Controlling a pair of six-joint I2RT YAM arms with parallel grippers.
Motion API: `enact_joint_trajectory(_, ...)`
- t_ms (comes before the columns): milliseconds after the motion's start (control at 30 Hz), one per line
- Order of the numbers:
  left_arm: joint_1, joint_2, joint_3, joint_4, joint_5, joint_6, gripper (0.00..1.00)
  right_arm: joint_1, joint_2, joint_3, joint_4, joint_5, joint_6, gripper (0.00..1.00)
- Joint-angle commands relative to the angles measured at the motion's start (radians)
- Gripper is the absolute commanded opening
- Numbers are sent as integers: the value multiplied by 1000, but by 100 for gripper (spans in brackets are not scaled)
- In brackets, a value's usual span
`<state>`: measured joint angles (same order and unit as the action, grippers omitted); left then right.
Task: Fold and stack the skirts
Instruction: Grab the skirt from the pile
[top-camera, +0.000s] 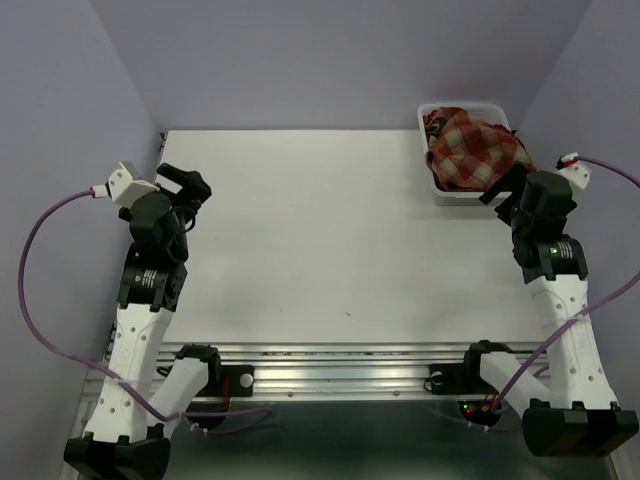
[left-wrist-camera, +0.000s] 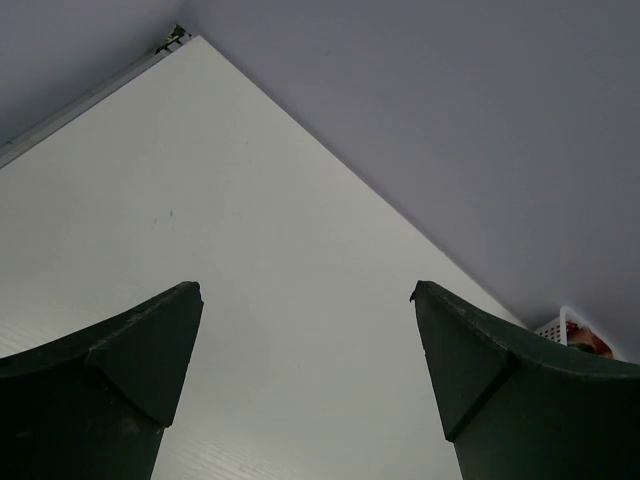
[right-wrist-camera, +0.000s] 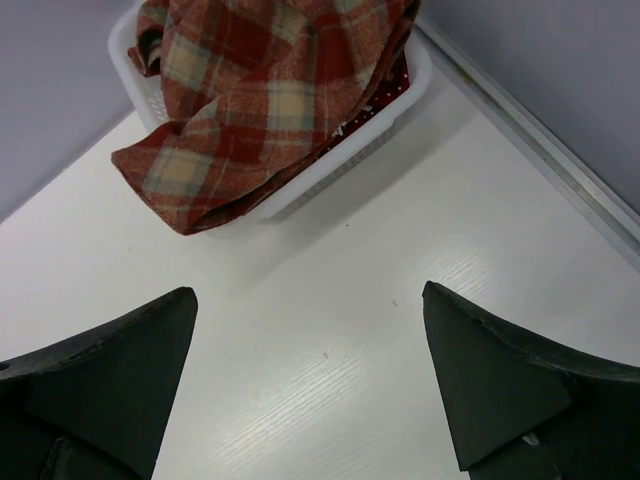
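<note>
Checked red-and-cream skirt (right-wrist-camera: 270, 90) heaped in white basket (right-wrist-camera: 340, 160), corner over rim, left claw (left-wrist-camera: 305, 295), right claw (right-wrist-camera: 309, 295) agape, empty

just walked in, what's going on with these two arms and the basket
Nothing is held yet. The checked skirt lies heaped in the basket at the far right corner of the table, one edge hanging over the rim. The right arm hovers just short of it, jaws open and empty. The left arm hangs over the left side of the table, jaws open too.
</note>
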<state>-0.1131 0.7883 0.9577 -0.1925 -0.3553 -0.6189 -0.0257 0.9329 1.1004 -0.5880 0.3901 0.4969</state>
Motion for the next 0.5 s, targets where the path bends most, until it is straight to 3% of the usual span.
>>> enact_joint_trajectory(0,3,-18,1,13,-24,-7,99,-3,-34,-8,76,-61,-63,100)
enact_joint_trajectory(200,3,-23,-23,36,-27,-22,99,-3,-16,-36,120,-195,-118,100)
enact_joint_trajectory(467,3,75,-45,102,84,-27,99,24,290,159,116,-482,-162,100)
